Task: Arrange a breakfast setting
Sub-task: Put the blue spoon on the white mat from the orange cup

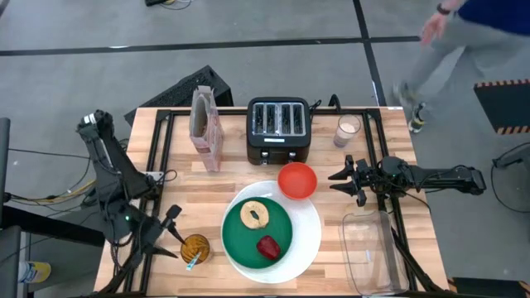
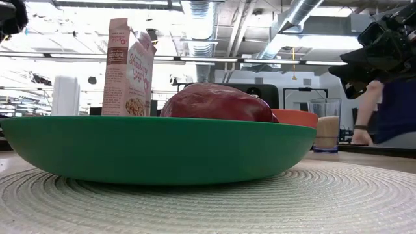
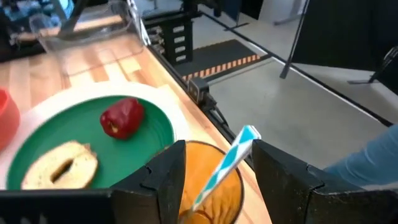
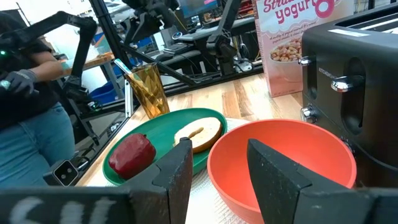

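Note:
A green plate (image 1: 248, 240) lies on a large white placemat (image 1: 308, 236) near the table's front edge. On the green plate lie a bagel half (image 1: 254, 214) and a red fruit (image 1: 267, 247). A red-orange bowl (image 1: 297, 180) sits at the white placemat's far right rim. The spoon's blue-and-white handle (image 3: 227, 163) leans out of an amber cup (image 1: 195, 248) left of the plate. My left gripper (image 3: 217, 180) is open just left of the cup, one finger on either side of the handle. My right gripper (image 1: 341, 184) is open, level, just right of the bowl. The pinkish cereal box (image 1: 207, 128) stands at the far left.
A black toaster (image 1: 279, 128) and a glass of milk (image 1: 348, 130) stand along the far edge. A clear plastic container (image 1: 373, 252) lies at the near right corner. A person (image 1: 464, 33) walks on the floor beyond the table's far right corner.

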Robot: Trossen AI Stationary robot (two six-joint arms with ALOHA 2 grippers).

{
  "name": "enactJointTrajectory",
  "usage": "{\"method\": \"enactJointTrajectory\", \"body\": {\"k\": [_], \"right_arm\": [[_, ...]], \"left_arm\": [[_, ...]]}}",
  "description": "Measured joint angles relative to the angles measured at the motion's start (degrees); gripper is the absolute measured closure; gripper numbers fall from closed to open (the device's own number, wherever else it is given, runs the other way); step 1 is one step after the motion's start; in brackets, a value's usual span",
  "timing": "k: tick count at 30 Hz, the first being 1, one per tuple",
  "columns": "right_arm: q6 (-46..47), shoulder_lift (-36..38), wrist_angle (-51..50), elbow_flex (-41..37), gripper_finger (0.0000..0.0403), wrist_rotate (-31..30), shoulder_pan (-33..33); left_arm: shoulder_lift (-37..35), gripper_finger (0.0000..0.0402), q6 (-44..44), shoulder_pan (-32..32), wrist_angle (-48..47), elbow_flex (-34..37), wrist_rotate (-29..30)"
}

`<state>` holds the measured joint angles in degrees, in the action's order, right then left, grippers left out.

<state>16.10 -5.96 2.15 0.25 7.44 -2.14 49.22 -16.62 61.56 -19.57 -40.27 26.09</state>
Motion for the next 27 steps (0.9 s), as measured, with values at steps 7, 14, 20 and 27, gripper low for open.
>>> {"method": "enactJointTrajectory", "body": {"k": [7, 14, 20, 27], "right_arm": [[0.0, 0.0, 0.0, 0.0, 0.0227, 0.0, 0.0], [0.0, 0.0, 0.0, 0.0, 0.0227, 0.0, 0.0], [0.0, 0.0, 0.0, 0.0, 0.0227, 0.0, 0.0], [0.0, 0.0, 0.0, 0.0, 0.0227, 0.0, 0.0]], "left_arm": [[4.1, 0.0231, -4.9, 3.3, 0.0, 0.0, 4.3], [7.6, 0.0231, -6.9, 6.5, 3.5, 0.0, 9.7], [10.8, 0.0231, -8.1, 6.9, 6.7, 0.0, 10.7], [14.5, 0.0231, -8.0, 6.9, 10.8, 0.1, 10.6]]}}
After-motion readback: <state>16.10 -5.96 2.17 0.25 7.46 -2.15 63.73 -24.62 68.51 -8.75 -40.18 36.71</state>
